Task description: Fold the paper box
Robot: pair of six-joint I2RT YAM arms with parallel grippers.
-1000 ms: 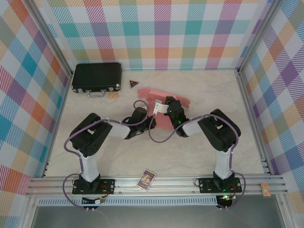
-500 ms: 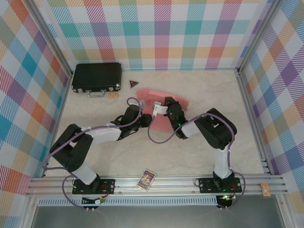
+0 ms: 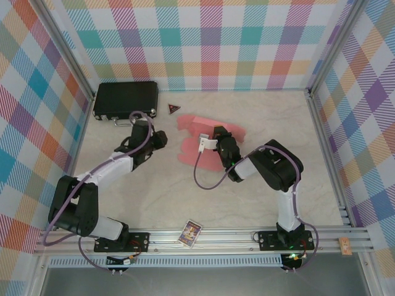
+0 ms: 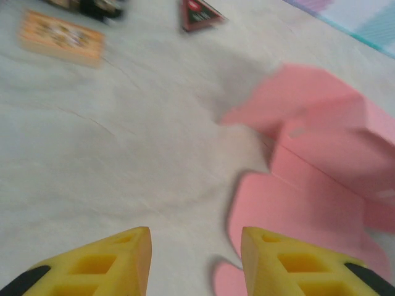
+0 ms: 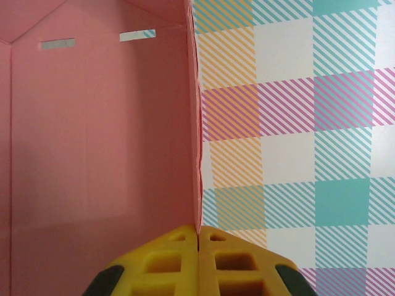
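The pink paper box [image 3: 197, 126] lies partly unfolded at the middle back of the table, with flaps spread flat and one panel raised. My right gripper [image 3: 218, 135] is shut on the edge of that upright panel. In the right wrist view the pink panel [image 5: 99, 135] stands vertical, pinched between the yellow fingertips [image 5: 179, 243]. My left gripper [image 3: 159, 137] is open, left of the box and apart from it. In the left wrist view its yellow fingers [image 4: 117, 259] are spread over bare table, with the blurred pink box [image 4: 321, 160] to the right.
A black hard case [image 3: 125, 100] sits at the back left, close to the left arm. A dark red triangle [image 3: 174, 108] lies behind the box, and an orange tag [image 4: 62, 38] lies near the case. A small picture card [image 3: 191, 233] rests on the front rail.
The left arm has swung left and back, away from the paper box toward the black case. The right gripper has stayed shut on the box panel.
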